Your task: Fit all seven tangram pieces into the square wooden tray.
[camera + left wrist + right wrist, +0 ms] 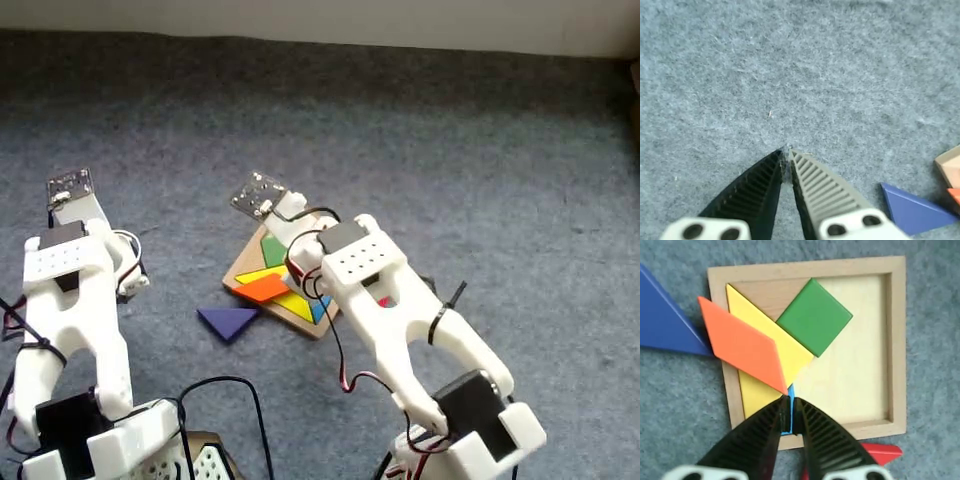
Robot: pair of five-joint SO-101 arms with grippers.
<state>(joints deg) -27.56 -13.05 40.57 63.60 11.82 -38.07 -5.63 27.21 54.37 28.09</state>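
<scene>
Over the wooden tray our right gripper is shut on nothing above a light blue piece, we judge to slot it beside the yellow triangle. Our left gripper hangs clenched on nothing at the tray's ten o'clock, well apart, leaving room. Our right wrist view lays out the tray's bare half, which the arm covers from above; the left's catches the dark blue triangle on the carpet at the tray's eight o'clock.

The right claw covers nearly all of a light-blue piece, leaving only a sliver, and part of a red piece. The dark-blue triangle runs off the frame edge. From above, the right arm hides much of the tray.
</scene>
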